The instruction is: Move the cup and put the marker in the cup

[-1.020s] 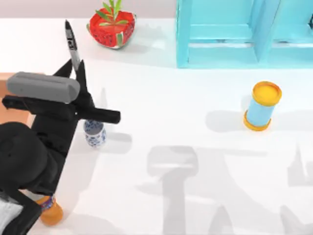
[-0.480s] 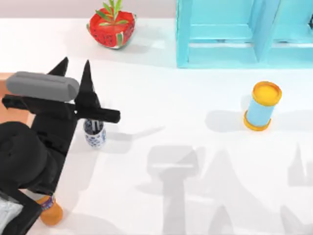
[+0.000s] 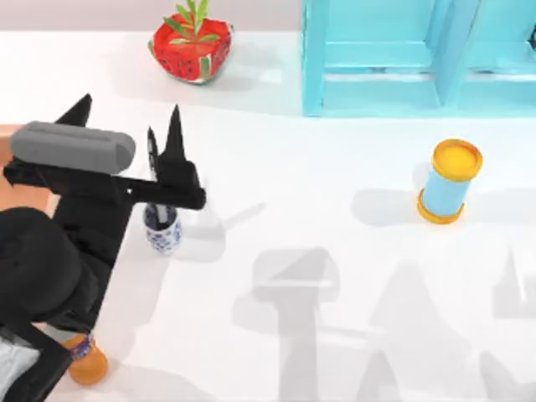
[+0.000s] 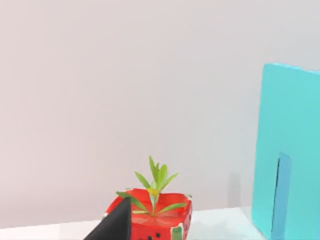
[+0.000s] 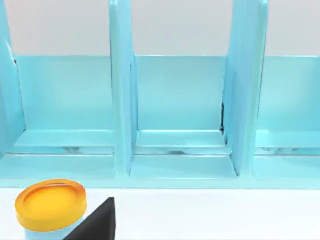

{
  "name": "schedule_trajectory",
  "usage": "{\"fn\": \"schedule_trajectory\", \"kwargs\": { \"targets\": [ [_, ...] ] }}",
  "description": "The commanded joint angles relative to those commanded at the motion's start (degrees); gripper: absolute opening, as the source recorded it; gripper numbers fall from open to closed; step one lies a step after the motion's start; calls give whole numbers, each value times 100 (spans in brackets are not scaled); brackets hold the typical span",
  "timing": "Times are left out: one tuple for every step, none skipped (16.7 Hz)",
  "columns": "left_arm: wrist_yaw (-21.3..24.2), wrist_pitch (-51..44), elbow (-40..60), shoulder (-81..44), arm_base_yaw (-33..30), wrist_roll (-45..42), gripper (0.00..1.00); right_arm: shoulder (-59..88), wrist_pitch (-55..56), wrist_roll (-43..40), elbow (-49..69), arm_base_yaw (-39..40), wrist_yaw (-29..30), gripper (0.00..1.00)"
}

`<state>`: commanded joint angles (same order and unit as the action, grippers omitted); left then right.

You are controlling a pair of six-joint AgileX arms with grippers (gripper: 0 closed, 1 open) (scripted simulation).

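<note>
A: Left hand (image 3: 127, 126), where? Fingers?

B: Left side of frame, above the cup (image 3: 162, 227). Fingers spread wide, marker tip loose between them.

A: Marker (image 3: 153, 151)?

B: Standing in the cup, black tip poking up just beside the hand's right finger. Cup upright on the bench (image 3: 335, 209), left of centre.

A: Room around?

B: Orange bottle (image 3: 86, 362) lower left, watermelon planter (image 3: 191, 46) upper left, teal shelf (image 3: 419, 54) upper right, blue cylinder (image 3: 450, 181) well to the right. Centre bench open. Right hand (image 5: 97, 222): one dark finger seen, spread unclear
</note>
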<state>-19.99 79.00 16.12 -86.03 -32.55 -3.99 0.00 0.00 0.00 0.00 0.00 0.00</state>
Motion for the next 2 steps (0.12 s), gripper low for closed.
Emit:
{"fn": "schedule_trajectory", "kwargs": {
  "targets": [
    [0,0,0,0,0,0,100,0,0,0,0,0,0,100],
    [0,0,0,0,0,0,100,0,0,0,0,0,0,100]
  ]
}}
